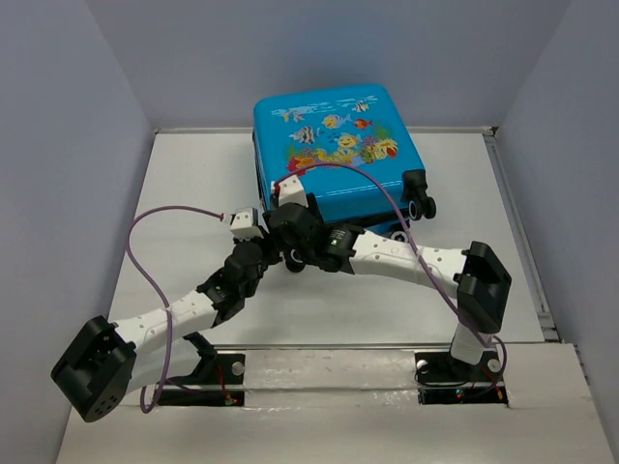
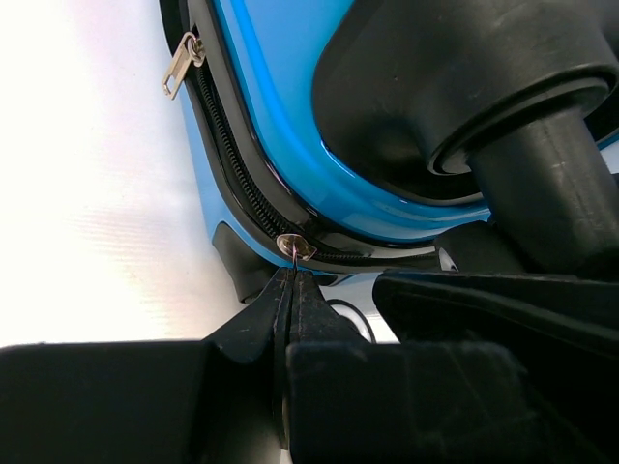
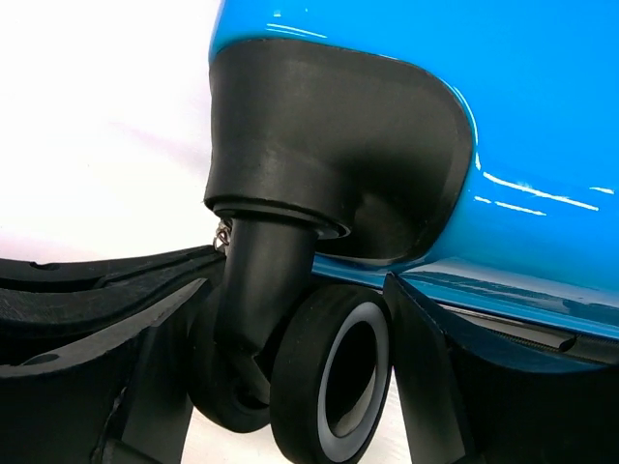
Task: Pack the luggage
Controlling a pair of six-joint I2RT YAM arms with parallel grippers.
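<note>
The luggage (image 1: 334, 155) lies flat at the back of the table with its fish print up and its shell closed. Both arms reach to its near left corner. My left gripper (image 1: 261, 232) (image 2: 292, 275) is shut on a small metal zipper pull (image 2: 295, 246) on the black zipper track round the blue shell (image 2: 280, 106). My right gripper (image 1: 290, 217) (image 3: 300, 319) is open. Its jaws stand close on either side of a black-and-white caster wheel (image 3: 329, 377) under the corner housing (image 3: 329, 145). Whether they touch the wheel I cannot tell.
A second zipper pull (image 2: 179, 66) hangs further along the track. Two more wheels (image 1: 421, 203) stick out at the suitcase's near right corner. Grey walls close in the white table (image 1: 193, 184) on the left, back and right. A purple cable (image 1: 155, 280) loops beside the left arm.
</note>
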